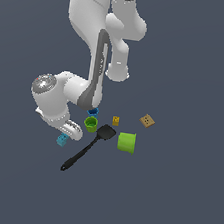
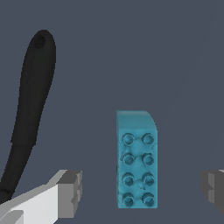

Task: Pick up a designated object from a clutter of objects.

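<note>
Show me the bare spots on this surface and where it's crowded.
Bare: all of the exterior view's right beyond the cracker and lime cup, and the whole foreground below the spatula handle. Crowded: the small blue cup, green cup and yellow block cluster, and around the brick under the hand.

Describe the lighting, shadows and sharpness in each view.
Exterior view: flat, even light with no cast shadows on the grey floor; soft highlights on the white arm; the small teal studded brick is tiny and coarse. Wrist view: the brick is sharp with studs countable, no glare; the open gripper is cut off at the frame's edges.
</note>
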`<state>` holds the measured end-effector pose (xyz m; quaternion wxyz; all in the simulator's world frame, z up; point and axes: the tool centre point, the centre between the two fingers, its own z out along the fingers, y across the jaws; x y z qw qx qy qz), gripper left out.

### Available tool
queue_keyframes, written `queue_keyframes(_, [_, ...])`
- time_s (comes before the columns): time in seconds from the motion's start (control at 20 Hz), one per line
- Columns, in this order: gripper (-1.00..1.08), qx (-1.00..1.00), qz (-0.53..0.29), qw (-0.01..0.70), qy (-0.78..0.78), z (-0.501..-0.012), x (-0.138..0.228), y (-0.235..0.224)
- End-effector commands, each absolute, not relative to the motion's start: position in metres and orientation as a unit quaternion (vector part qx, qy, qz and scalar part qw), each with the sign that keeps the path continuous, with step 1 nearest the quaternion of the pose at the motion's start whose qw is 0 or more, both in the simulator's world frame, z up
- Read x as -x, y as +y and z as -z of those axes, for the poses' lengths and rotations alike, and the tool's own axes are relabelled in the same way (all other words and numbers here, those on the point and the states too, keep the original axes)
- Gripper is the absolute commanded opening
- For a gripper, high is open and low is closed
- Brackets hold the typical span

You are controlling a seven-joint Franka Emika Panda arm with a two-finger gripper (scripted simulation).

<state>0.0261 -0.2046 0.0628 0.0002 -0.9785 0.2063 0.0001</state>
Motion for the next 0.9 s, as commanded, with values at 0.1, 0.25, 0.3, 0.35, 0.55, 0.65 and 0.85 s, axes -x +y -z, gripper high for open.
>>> queue_keyframes(0.1, [1.0, 0.978, 0.0, 0.0, 0.207, -0.041, -0.025, -0.205])
queue_keyframes(0.25, [1.0, 0.978, 0.0, 0.0, 0.207, -0.029, -0.025, -0.205])
queue_keyframes(0.3, [1.0, 0.978, 0.0, 0.0, 0.207, -0.026, -0.025, -0.205])
queue_keyframes(0.35, [1.0, 0.978, 0.0, 0.0, 0.207, -0.024, -0.025, -0.205])
queue_keyframes(0.55, [-1.0, 0.978, 0.0, 0.0, 0.207, -0.022, -0.026, -0.205])
queue_keyframes(0.65, [-1.0, 0.978, 0.0, 0.0, 0.207, -0.022, -0.026, -0.205])
queue_keyframes(0.85, [-1.0, 0.978, 0.0, 0.0, 0.207, -0.022, -0.026, -0.205])
